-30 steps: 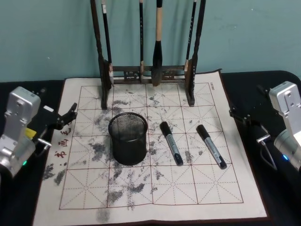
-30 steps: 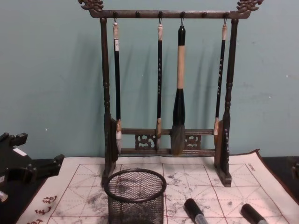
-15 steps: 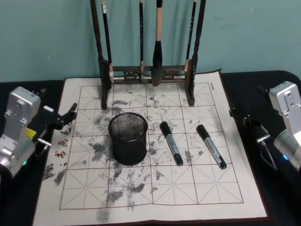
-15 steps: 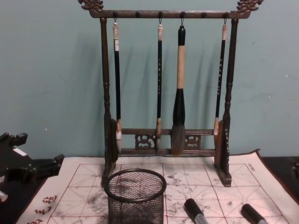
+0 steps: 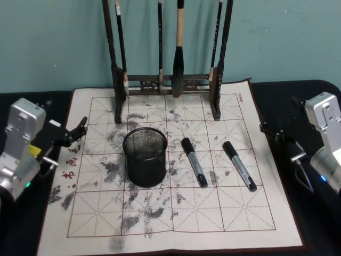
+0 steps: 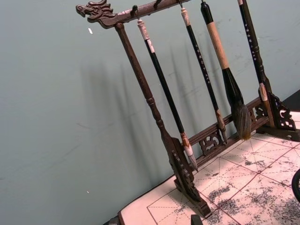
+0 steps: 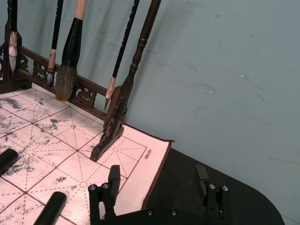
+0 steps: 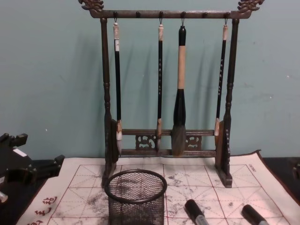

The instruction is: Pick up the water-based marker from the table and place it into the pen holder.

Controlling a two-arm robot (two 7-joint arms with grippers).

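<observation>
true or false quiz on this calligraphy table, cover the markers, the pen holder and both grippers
1. A marker and a second marker lie flat on the cloth, to the right of the pen holder. True.
2. One marker stands inside the pen holder. False: both lie on the cloth, outside it.
3. The right gripper is shut on a marker. False: it is open and holds nothing, by the cloth's right edge.
4. Four brushes hang from the brush rack behind the pen holder. True.
5. The left gripper is open near the cloth's left edge. True.
</observation>
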